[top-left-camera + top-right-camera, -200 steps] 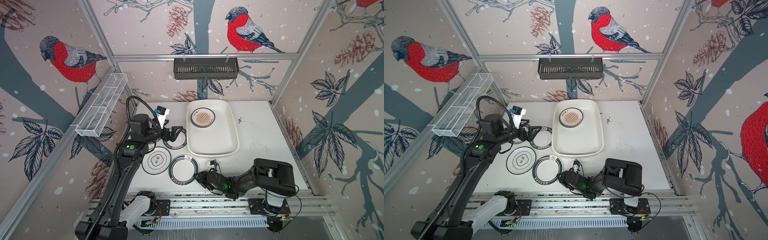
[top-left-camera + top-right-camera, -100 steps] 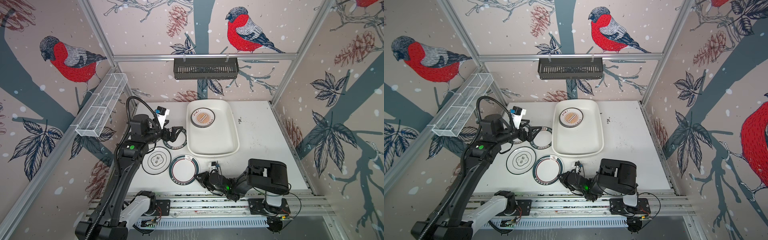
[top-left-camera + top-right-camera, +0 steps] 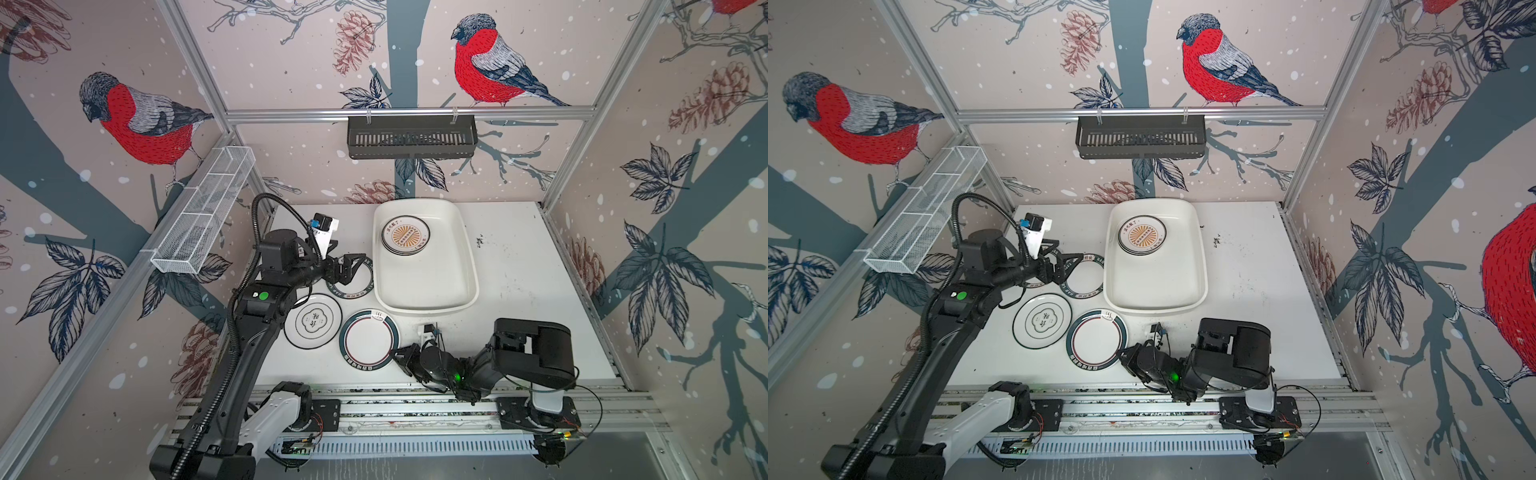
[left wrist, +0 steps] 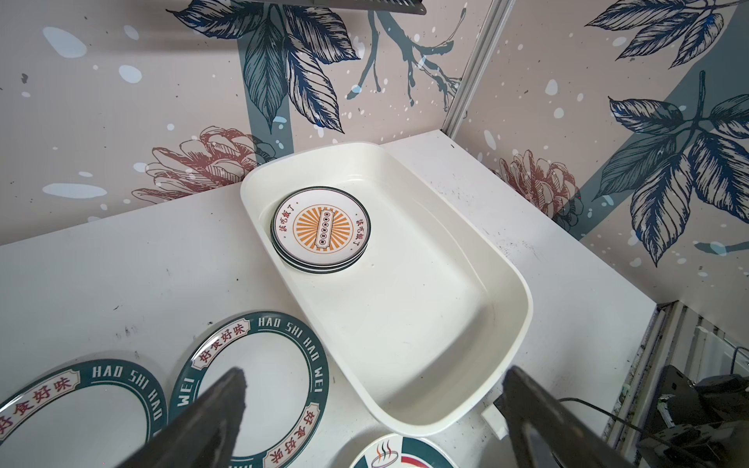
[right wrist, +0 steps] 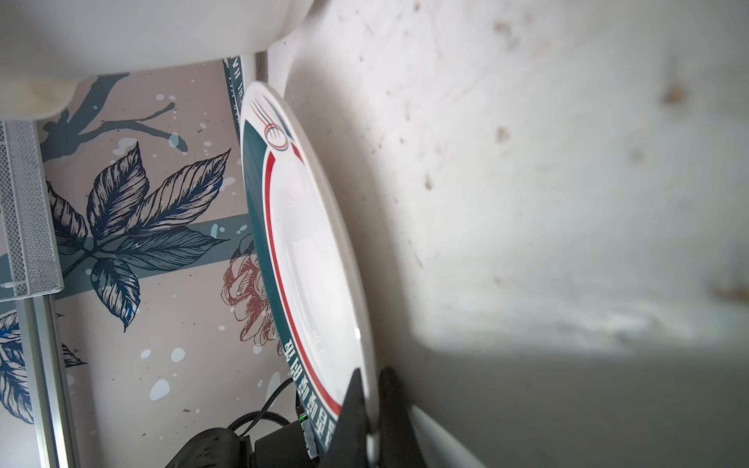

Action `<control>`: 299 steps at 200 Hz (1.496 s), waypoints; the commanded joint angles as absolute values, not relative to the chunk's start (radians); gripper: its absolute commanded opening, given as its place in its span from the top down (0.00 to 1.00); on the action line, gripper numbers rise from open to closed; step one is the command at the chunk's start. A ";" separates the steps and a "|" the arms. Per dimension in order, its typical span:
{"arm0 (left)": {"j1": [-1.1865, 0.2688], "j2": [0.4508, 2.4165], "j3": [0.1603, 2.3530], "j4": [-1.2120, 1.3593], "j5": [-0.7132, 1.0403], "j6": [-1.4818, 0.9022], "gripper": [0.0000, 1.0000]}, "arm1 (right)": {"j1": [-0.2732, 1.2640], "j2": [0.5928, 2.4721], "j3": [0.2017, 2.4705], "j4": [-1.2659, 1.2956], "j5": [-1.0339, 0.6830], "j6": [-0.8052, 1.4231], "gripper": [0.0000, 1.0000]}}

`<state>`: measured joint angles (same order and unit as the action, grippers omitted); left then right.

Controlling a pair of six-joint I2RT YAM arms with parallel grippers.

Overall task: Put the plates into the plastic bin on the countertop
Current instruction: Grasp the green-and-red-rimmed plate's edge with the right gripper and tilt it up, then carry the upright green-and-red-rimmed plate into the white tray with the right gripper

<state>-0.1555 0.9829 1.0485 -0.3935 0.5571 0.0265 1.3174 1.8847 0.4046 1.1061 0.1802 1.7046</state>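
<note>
Plastic bin point(image 3: 432, 278) sits toward the back of the countertop point(image 3: 519, 291), open side up. Its long axis runs from back wall to front rail, w/ the near end swung a bit to the right in both top views. In its far-left corner lies a stack of sunburst plates point(image 3: 405, 235), flat and face up. The left wrist view shows several rims in that stack, and the top one's orange ctr bar runs diagonal.

Four more plates lie flat and face up on the countertop. All are round, so no long axis.
- First lettered-rim plate point(image 3: 1088, 278) is just beside the bin's left long side.
- Second lettered-rim plate point(image 4: 81, 413) lies next to it, mostly under the left arm in both top views.
- Flower-outline plate point(image 3: 312, 321) lies in front of those two.
- Green-ringed plate point(image 3: 368, 340) is beside the flower-outline plate, just off the bin's near-left corner. Its steam emblem points at the bin; the lettered arc of its rim points to the front rail.

Left gripper point(image 3: 351, 269) hovers over the first lettered-rim plate, aimed toward the bin. Jaws are spread wide w/ nothing btwn them.

Right gripper point(image 3: 399, 358) is low over the countertop, reaching in from the front right and aimed left. It is clamped on the near-right rim of the green-ringed plate. The right wrist view shows that rim pinched btwn the two fingers point(image 5: 352, 405), one on the plate's face and one under it. Can't tell if the plate is off the surface.
</note>
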 commanded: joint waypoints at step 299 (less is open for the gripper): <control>-0.140 0.979 1.319 -0.525 0.417 0.083 0.02 | 1.255 1.389 0.649 0.383 0.003 1.279 0.98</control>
